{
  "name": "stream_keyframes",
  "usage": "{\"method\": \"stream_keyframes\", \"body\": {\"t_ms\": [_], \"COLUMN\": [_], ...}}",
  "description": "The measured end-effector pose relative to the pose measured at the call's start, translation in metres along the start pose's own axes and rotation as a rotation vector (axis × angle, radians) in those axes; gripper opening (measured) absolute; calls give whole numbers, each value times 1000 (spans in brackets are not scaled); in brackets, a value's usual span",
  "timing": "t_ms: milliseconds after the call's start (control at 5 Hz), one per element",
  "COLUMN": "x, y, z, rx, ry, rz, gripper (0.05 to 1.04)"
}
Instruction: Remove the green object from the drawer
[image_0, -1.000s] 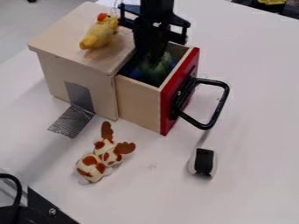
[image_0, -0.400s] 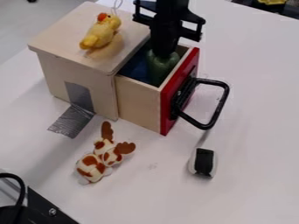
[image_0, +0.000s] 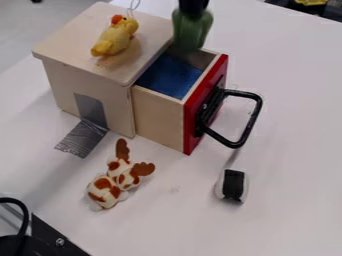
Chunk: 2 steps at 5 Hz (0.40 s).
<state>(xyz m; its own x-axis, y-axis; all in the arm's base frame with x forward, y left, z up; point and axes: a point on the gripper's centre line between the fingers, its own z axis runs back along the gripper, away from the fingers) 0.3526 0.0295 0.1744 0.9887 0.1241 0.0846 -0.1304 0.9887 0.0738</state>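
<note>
Green object: smooth, dark-green, rounded object (image_0: 190, 29), up at the far edge of the pale wooden, red-fronted drawer (image_0: 157, 111)!
Grip: black two-finger gripper (image_0: 192, 9) clamped on its top.
Rim clearance: can't tell; lift higher first, surely.
Next: swing clear, lower gently, release late.

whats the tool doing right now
Black two-finger tool: closed on the rounded green object, holding it above the open wooden drawer.
</note>
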Motion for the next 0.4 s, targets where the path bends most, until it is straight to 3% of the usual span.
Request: {"method": "stream_keyframes", "body": {"t_ms": [200, 400], "x": [31, 61], "y": [-7, -16], "z": [7, -10], "rx": [-31, -68], "ry": [-17, 8], "rz": [12, -9], "gripper": [74, 74]}}
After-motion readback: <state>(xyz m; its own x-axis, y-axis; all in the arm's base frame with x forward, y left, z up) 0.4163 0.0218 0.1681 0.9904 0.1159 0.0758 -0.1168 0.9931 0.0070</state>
